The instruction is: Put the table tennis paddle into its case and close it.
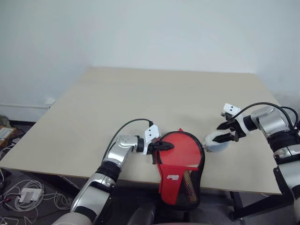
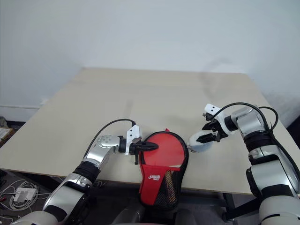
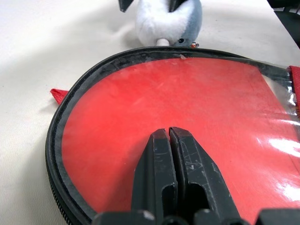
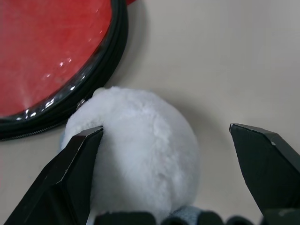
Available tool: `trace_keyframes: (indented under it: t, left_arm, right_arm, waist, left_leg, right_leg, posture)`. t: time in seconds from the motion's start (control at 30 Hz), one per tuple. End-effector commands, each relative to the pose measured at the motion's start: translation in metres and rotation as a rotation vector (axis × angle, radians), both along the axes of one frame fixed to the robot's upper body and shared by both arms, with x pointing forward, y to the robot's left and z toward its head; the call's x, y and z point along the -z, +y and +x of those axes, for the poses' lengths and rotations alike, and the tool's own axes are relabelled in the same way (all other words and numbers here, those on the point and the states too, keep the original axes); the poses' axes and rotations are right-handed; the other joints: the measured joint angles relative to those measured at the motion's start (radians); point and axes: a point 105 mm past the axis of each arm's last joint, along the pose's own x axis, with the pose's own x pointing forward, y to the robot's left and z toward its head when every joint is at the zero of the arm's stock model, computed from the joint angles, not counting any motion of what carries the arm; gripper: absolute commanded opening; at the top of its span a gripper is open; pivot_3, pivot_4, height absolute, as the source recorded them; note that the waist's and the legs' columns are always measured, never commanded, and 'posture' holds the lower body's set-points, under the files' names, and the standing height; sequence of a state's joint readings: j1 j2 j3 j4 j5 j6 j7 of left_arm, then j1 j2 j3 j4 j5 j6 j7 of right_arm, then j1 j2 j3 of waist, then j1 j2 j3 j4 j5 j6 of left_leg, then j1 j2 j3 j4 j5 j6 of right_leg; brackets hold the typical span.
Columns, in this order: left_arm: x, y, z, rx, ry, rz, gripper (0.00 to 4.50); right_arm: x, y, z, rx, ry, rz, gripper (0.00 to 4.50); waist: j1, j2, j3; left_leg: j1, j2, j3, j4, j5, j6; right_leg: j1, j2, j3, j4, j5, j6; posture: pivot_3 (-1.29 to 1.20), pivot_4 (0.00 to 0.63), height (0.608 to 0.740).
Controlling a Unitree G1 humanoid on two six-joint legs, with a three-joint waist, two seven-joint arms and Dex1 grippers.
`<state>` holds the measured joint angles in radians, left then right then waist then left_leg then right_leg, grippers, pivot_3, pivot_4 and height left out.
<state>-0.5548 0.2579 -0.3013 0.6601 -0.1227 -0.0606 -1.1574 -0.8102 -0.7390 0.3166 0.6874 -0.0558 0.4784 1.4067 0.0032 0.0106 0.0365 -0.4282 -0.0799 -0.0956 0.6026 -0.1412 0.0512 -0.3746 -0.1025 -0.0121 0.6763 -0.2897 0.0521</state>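
Nearest thing on the desk [image 1: 140, 93] is the case [image 1: 180, 171], sitting right at the near edge with its narrow mesh-and-logo end hanging off over the edge. It lies flat, round end pointing away from the robot. The round part shows a big red face under a glossy clear film, ringed by the black zipper rim. Can't say for sure whether that red is the paddle inside or just the case's own panel, so I'm not calling where the paddle is.

The left tool [image 1: 164, 146] comes in from the left, fingers [image 3: 173, 168] pinched completely together, tips resting over the red face just inside the left rim. They don't seem to be clamped on anything, just closed flat against each other.

Just right of the case, touching or almost touching its rim, there's a fluffy white plush ball [image 4: 140, 150] with some grey-blue on it. The right tool [image 1: 226, 132] is over it from the right side with its jaws spread wide, one finger against the fluff and the other standing well off it, so no grip on it.

Farther back it's plain beige desk, then a white wall [image 1: 150, 33].
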Motion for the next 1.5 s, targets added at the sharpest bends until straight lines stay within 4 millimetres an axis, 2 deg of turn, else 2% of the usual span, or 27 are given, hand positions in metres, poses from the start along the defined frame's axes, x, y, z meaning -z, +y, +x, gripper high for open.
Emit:
trace_keyframes:
  t: [0.03,0.37,0.7,0.8,0.87,0.9,1.13,1.17,1.5]
  left_arm:
    - [0.028,0.011,-0.009,-0.014,0.071,0.105,0.00]
    - [0.029,0.010,-0.009,-0.011,0.065,0.110,0.00]
    - [0.028,0.011,-0.008,-0.009,0.068,0.110,0.00]
    - [0.028,0.011,-0.009,-0.008,0.070,0.110,0.00]
    - [0.029,0.011,-0.009,-0.007,0.072,0.111,0.00]
    - [0.029,0.011,-0.009,-0.005,0.074,0.111,0.00]
    - [0.029,0.010,-0.009,0.005,0.080,0.113,0.00]
    - [0.029,0.010,-0.009,0.007,0.080,0.114,0.00]
    - [0.027,0.006,-0.008,0.035,0.082,0.119,0.00]
  right_arm:
    - [-0.004,-0.004,-0.005,0.011,-0.001,-0.003,4.48]
    - [0.003,-0.010,-0.030,-0.001,0.053,-0.015,4.48]
    - [0.010,0.000,-0.034,0.001,0.056,0.000,4.48]
    - [0.011,0.001,-0.032,0.016,0.045,0.004,3.95]
    - [0.011,0.001,-0.031,0.022,0.039,0.004,3.31]
    - [0.010,0.001,-0.030,0.024,0.034,0.005,2.83]
    - [0.007,0.004,-0.032,-0.010,-0.011,0.002,1.05]
    - [0.007,0.003,-0.033,-0.021,-0.019,-0.008,0.92]
    - [0.001,0.006,-0.041,-0.072,-0.050,0.004,0.92]
  waist:
    - [0.000,0.000,0.000]
    - [0.000,-0.001,-0.001]
    - [0.000,-0.001,-0.001]
    - [0.000,-0.001,-0.001]
    - [0.000,-0.001,-0.001]
    - [0.000,-0.001,-0.001]
    - [0.000,-0.003,-0.002]
    - [0.000,-0.003,-0.002]
    - [0.000,-0.004,-0.002]
  left_leg:
    - [0.000,0.000,0.000,0.000,0.000,0.000]
    - [0.000,0.000,0.000,0.000,0.000,0.000]
    - [0.000,0.000,0.000,0.001,0.000,0.000]
    - [0.000,0.000,0.000,0.001,0.000,0.000]
    - [0.000,0.001,0.000,0.001,0.000,0.000]
    - [0.000,0.001,0.000,0.001,0.000,0.000]
    - [0.000,0.001,0.000,0.001,0.000,0.000]
    - [0.000,0.001,0.000,0.001,0.000,0.000]
    - [0.000,0.001,0.000,0.001,0.000,0.000]
  right_leg:
    - [0.000,0.000,0.000,0.000,0.000,0.000]
    - [0.000,-0.001,0.000,0.000,0.000,0.000]
    - [0.000,-0.001,0.000,0.000,0.000,0.000]
    - [0.000,-0.001,0.000,0.000,0.000,0.000]
    - [0.001,-0.001,0.000,0.000,0.000,0.000]
    - [0.001,-0.001,0.000,0.000,0.000,0.000]
    - [0.001,-0.001,0.000,0.000,0.000,0.000]
    - [0.001,-0.001,0.000,0.000,0.000,0.000]
    - [0.001,-0.002,0.000,0.000,-0.001,0.000]
  posture:
    - [0.00,0.000,0.707]
    - [0.00,0.000,0.707]
    - [0.00,0.000,0.707]
    - [0.00,0.000,0.707]
    - [0.00,0.000,0.707]
    - [0.00,0.000,0.707]
    - [0.00,0.000,0.707]
    - [0.00,0.000,0.707]
    - [0.00,0.000,0.707]
